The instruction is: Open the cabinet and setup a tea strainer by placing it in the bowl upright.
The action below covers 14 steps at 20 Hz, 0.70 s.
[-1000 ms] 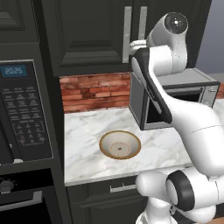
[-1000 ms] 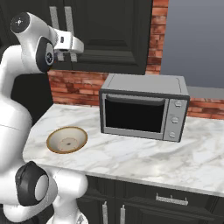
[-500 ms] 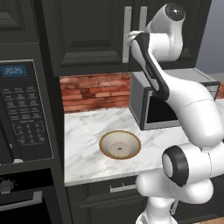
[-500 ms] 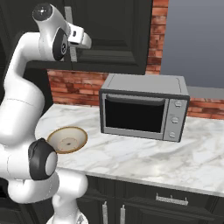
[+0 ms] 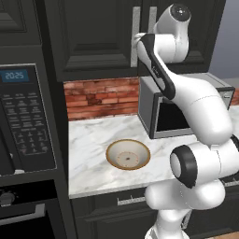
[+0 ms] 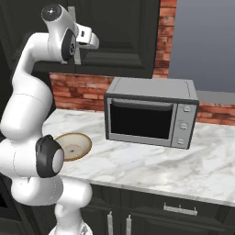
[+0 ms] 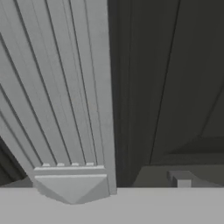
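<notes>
The dark cabinet (image 5: 93,37) has both panelled doors closed. Its silver bar handles (image 5: 136,21) run down the middle seam. My gripper (image 5: 140,43) is raised against the lower part of a handle (image 6: 76,56); the fingers are hidden, so open or shut cannot be told. Seen from the hand, a ridged silver handle (image 7: 65,109) is very close, beside the dark door panel (image 7: 175,87). The tan-rimmed bowl (image 5: 128,155) sits empty on the marble counter, below and left of the arm; the right base view has the bowl (image 6: 75,146) partly behind my arm. The tea strainer is out of view.
A silver microwave (image 6: 151,112) stands on the marble counter (image 5: 88,140) right of the bowl, against the brick wall (image 5: 100,98). A tall black oven column with a keypad (image 5: 25,121) borders the counter's left. Dark drawers (image 6: 179,209) lie below.
The arm has stretched upward and the hand has shifted a little left, closer onto the cabinet handles. The doors have stayed closed and the bowl has not moved.
</notes>
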Motion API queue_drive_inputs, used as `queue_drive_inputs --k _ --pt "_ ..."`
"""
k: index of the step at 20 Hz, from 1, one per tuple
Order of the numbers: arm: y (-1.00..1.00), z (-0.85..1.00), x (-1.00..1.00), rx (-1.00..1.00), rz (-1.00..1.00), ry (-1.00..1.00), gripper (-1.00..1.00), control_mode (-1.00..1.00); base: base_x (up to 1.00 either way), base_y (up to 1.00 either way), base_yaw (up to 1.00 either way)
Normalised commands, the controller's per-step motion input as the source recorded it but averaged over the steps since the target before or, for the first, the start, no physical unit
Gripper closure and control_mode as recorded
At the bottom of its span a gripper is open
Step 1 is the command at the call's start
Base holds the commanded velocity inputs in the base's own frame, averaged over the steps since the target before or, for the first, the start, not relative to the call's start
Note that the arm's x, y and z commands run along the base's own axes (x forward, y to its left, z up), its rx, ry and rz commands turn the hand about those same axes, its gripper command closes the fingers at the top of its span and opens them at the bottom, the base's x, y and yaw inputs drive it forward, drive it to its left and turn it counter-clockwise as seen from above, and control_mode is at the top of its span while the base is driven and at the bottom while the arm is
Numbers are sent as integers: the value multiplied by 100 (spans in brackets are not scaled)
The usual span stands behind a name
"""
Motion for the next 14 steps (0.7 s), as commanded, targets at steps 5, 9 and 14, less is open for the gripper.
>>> queue_drive_inputs --k 5,9,14 --pt "0 -15 34 -2 0 -6 -100 -100 0 0 0" --pt "0 0 26 0 0 -6 -100 -100 0 0 0" --pt "12 0 33 0 0 -3 100 -100 0 0 0"
